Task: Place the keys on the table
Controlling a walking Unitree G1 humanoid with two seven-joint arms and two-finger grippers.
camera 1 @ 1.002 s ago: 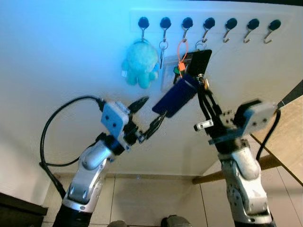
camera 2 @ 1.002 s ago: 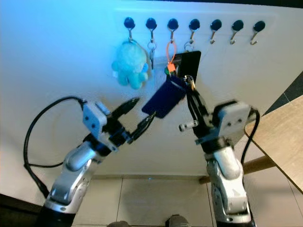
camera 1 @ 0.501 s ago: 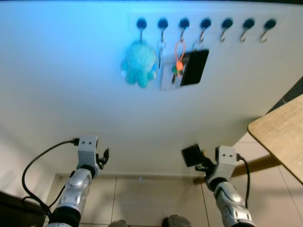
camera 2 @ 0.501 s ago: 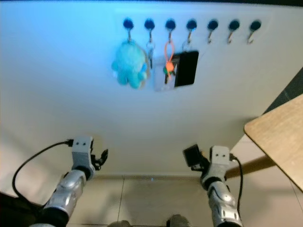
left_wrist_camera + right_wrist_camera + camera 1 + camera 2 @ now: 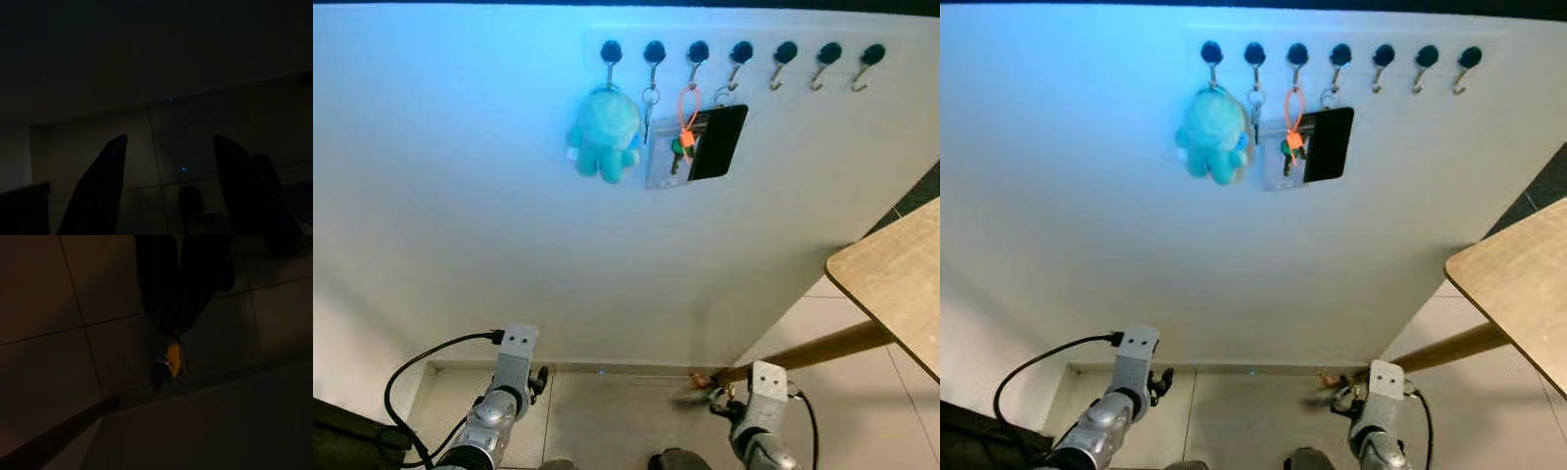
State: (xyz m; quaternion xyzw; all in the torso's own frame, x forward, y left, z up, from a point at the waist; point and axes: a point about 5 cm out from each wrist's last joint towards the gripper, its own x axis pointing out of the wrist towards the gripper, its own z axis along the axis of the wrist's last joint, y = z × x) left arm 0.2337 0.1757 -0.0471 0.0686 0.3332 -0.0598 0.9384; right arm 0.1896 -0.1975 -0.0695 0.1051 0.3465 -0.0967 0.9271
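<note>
Right wrist view: dim keys point(image 5: 173, 363), gripper-pinched.

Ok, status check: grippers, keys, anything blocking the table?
Right gripper low over floor tiles, shut on keys. Left gripper open, idle. Table off to the right, keys not yet on it. Nothing seen in the way.

Both arms hang low; left claw point(image 5: 166, 191) spread; right claw point(image 5: 171, 340) pinched together.

Row of black wall hooks point(image 5: 741, 51) along top of white wall point(image 5: 460, 196). Turquoise plush toy point(image 5: 605, 134) hangs from leftmost hook. Beside it, orange strap point(image 5: 688, 106), black card point(image 5: 718, 142) against grey plate. Tiled floor point(image 5: 607, 406) below wall.
</note>
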